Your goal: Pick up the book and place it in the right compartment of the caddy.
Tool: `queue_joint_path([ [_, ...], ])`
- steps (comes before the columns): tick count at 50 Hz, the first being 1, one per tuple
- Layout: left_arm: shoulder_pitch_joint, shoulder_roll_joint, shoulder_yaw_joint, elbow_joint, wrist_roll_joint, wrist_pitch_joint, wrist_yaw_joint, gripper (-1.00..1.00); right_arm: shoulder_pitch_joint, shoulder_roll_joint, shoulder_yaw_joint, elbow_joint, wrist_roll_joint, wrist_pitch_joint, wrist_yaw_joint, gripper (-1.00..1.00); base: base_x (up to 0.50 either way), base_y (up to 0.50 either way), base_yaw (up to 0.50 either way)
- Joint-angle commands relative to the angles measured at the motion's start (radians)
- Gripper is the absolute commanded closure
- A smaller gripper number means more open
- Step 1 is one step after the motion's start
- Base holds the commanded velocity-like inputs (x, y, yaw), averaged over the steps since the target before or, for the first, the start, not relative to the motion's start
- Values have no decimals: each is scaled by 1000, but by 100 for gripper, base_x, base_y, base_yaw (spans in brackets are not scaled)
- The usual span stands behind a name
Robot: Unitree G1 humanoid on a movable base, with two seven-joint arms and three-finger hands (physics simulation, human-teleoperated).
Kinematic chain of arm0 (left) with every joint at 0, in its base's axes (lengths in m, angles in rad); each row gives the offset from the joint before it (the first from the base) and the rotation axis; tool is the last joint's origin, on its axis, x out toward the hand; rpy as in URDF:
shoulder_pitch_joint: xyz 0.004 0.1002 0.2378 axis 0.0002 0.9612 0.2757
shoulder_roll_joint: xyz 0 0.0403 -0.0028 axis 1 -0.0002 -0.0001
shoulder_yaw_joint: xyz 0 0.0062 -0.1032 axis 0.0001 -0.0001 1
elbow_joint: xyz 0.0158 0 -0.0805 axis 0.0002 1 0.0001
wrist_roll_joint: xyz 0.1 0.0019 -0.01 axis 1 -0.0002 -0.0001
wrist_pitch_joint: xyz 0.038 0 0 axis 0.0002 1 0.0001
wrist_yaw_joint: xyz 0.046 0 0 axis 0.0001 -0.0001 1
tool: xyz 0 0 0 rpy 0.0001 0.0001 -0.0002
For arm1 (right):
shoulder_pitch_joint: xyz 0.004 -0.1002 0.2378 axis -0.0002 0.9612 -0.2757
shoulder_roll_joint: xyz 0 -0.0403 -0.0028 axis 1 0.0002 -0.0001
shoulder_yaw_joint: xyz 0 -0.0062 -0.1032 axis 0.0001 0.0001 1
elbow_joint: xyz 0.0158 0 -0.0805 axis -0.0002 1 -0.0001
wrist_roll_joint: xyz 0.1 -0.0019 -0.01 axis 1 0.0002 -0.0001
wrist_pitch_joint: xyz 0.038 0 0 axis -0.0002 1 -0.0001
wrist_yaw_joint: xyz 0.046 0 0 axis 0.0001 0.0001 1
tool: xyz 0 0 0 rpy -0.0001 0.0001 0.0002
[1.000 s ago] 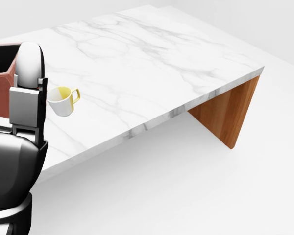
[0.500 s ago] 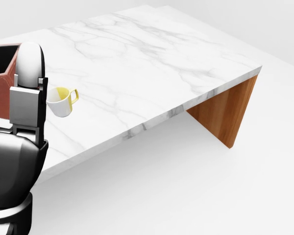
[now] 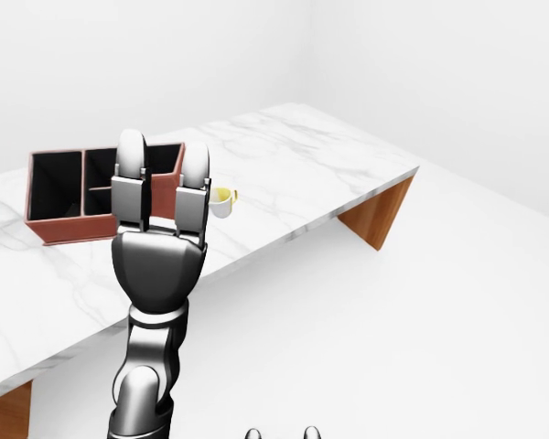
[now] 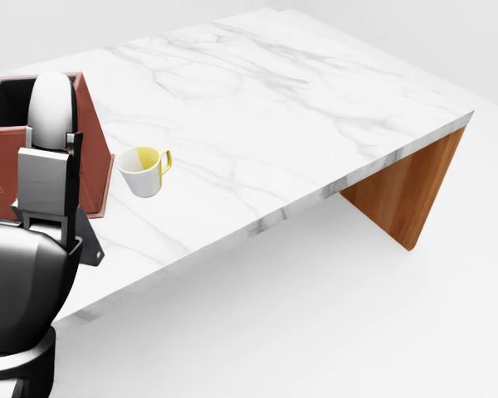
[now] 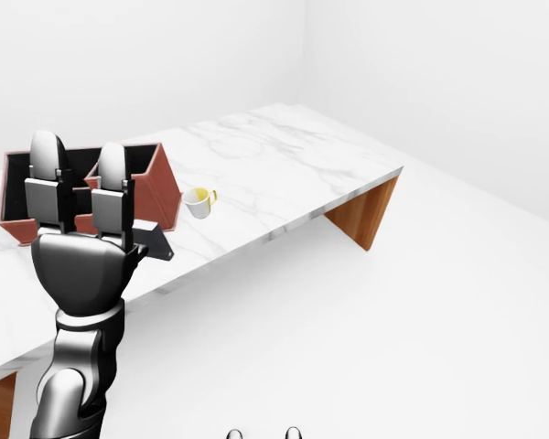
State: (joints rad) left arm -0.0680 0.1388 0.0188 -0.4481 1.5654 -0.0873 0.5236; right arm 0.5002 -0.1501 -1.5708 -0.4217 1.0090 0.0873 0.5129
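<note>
The red-brown caddy with black compartments stands on the white marble table, at the left of the eye views. A black book shows partly behind my left hand in the right eye view. My left hand is raised in front of the caddy with its fingers straight up, open and empty. It hides part of the caddy's near wall. Two small fingertips show at the bottom edge of the eye views; I cannot tell whether that hand is open or shut.
A yellow-and-white mug stands on the table just right of the caddy. The table's right end rests on a wooden leg. White floor lies below and to the right of the table's edge.
The whole head view has shifted: the table, mug and caddy now sit further right, so the camera has moved. More of the caddy shows. The left hand keeps its raised pose.
</note>
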Motion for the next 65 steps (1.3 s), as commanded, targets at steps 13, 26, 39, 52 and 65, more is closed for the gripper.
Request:
queue_joint_path([
  [13,5,0,2,-11,-1,0,0,-100,-1,3,0,0,-7,0,1,-100,14,23,0],
  [26,2,0,2,-7,-1,0,0,-100,-2,1,0,-3,-9,0,-5,-100,14,23,0],
  [39,2,1,2,-3,0,0,0,-100,-5,3,0,-1,-17,0,-4,-100,11,18,0],
  [52,1,1,0,2,4,0,0,-100,-2,2,0,-2,-14,0,-5,-100,10,16,0],
  [65,4,0,-5,3,11,0,0,-100,2,-1,0,-2,-4,0,-7,-100,1,1,0],
])
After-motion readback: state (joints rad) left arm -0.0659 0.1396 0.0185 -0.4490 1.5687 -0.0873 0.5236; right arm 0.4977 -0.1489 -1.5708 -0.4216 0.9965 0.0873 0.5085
